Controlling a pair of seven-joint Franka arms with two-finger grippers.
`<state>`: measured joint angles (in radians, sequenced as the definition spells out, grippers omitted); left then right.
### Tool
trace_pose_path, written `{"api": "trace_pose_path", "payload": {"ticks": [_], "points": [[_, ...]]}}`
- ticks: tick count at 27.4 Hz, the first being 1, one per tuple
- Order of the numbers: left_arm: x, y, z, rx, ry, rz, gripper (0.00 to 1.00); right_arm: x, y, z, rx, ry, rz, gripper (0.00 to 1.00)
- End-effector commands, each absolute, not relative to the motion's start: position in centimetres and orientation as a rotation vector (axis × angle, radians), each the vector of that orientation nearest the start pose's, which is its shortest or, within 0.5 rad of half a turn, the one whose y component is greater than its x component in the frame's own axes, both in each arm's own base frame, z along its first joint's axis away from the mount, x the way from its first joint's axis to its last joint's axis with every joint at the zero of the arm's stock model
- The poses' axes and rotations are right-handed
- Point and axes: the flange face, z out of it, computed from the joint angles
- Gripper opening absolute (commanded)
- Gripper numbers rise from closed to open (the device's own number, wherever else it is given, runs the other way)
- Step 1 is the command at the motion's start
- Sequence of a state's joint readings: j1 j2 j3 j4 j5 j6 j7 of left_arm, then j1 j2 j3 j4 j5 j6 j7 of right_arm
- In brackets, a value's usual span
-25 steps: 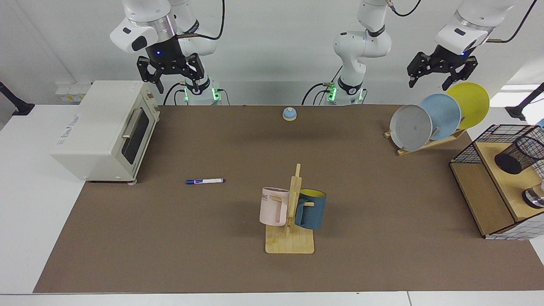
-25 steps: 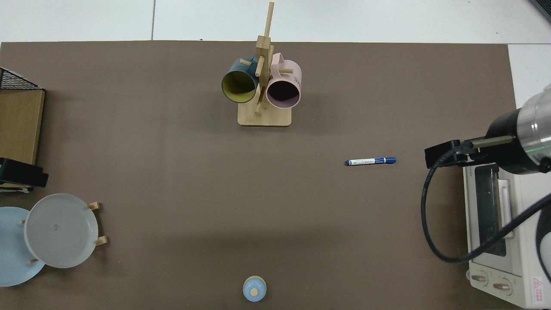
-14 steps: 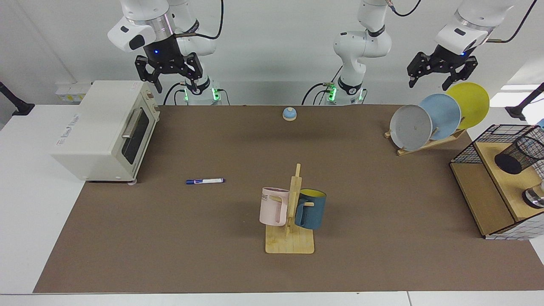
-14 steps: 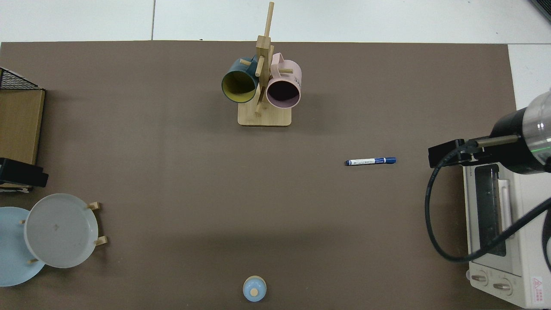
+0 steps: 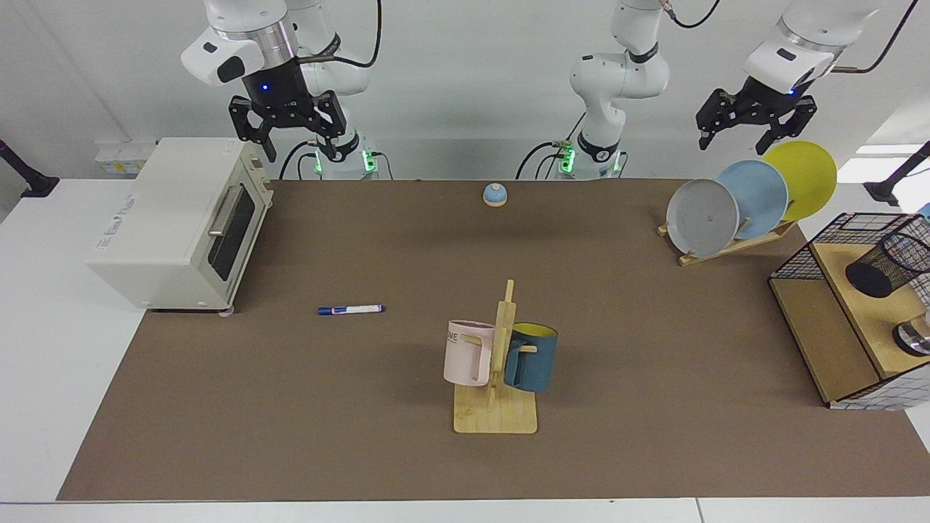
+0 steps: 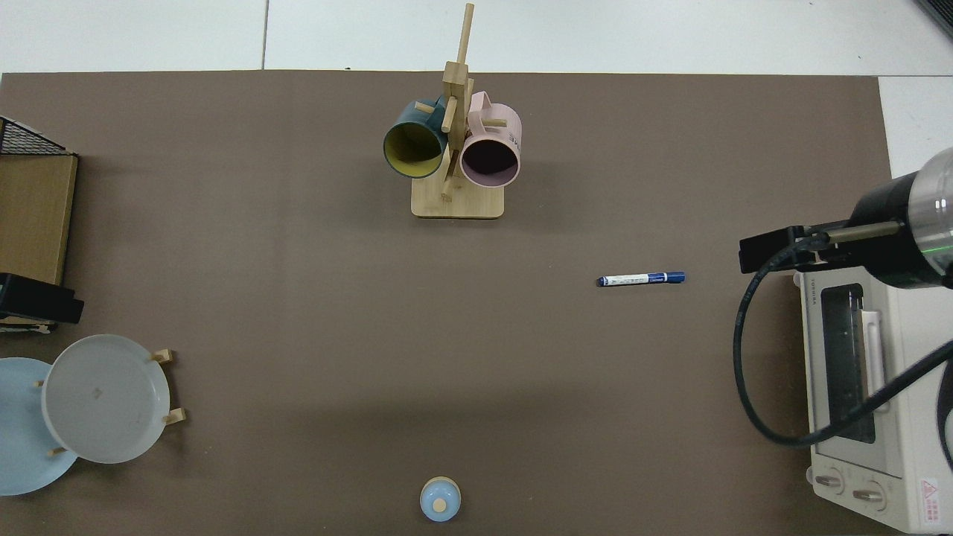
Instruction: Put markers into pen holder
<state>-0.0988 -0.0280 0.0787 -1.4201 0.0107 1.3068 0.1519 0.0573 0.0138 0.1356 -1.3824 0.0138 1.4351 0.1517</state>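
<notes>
The marker [image 5: 351, 309] [image 6: 640, 279] lies flat on the brown mat [image 5: 363, 407], out in the open near the toaster oven [image 5: 174, 221]. The pen holder [image 5: 883, 267] stands upright on the wooden shelf at the far edge. The right gripper [image 5: 285, 139] hangs above the mat beside the oven, fingers spread wide and holding nothing. The left gripper [image 5: 752, 134] hovers over the plates [image 5: 752, 196], also wide open and empty.
</notes>
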Motion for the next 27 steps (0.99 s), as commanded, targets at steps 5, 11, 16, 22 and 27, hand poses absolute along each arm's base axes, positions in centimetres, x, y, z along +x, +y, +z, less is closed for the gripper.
{"api": "trace_pose_path", "payload": {"ticks": [5, 11, 16, 22, 27], "points": [[50.8, -0.7, 68.7, -3.13, 0.255, 0.14, 1.0, 53.0, 10.8, 69.5, -3.1, -0.104, -0.087, 1.0], [50.8, -0.7, 68.8, -3.13, 0.255, 0.138, 1.0, 52.1, 11.1, 69.9, -3.112, -0.114, -0.092, 1.0], [50.8, -0.7, 68.7, -3.13, 0.255, 0.14, 1.0, 51.5, 10.8, 69.4, -3.131, -0.112, -0.075, 1.0], [50.8, -0.7, 68.8, -3.13, 0.255, 0.138, 1.0, 51.7, 10.1, 66.5, -3.137, -0.085, -0.008, 1.0], [50.7, -0.7, 68.7, -3.13, 0.253, 0.142, 1.0, 52.7, 9.7, 64.2, -3.137, 0.04, -0.042, 1.0]]}}
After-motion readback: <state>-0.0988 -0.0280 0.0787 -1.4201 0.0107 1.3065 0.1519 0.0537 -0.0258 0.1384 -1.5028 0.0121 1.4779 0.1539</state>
